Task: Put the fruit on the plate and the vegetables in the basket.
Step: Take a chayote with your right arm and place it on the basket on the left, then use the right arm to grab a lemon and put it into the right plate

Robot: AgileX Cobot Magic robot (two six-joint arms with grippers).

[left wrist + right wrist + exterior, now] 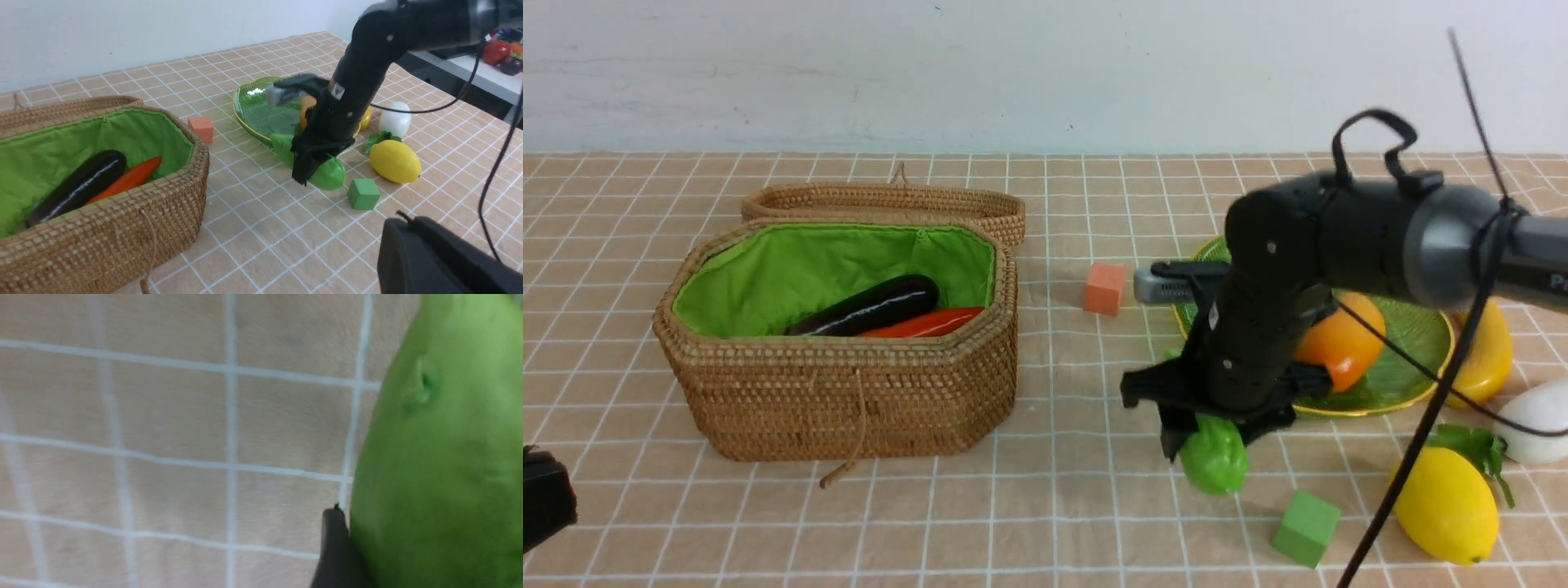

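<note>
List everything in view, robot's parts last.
basket: one, tan with green lining, left.
lid: one, tan, behind the basket.
eggplant: one, dark purple, in the basket.
carrot: one, red-orange, in the basket.
orange cube: one, orange, between basket and plate.
plate: one, green, gold-rimmed, right.
mango: one, orange-yellow, on the plate.
banana: one, yellow, at the plate's right edge.
radish: one, white, far right.
lemon: one, yellow, front right.
green cube: one, green, left of the lemon.
gourd: one, light green, in front of the plate.
left gripper: one, black, shut, front left.
right gripper: one, black, down over the gourd, grip unclear.
</note>
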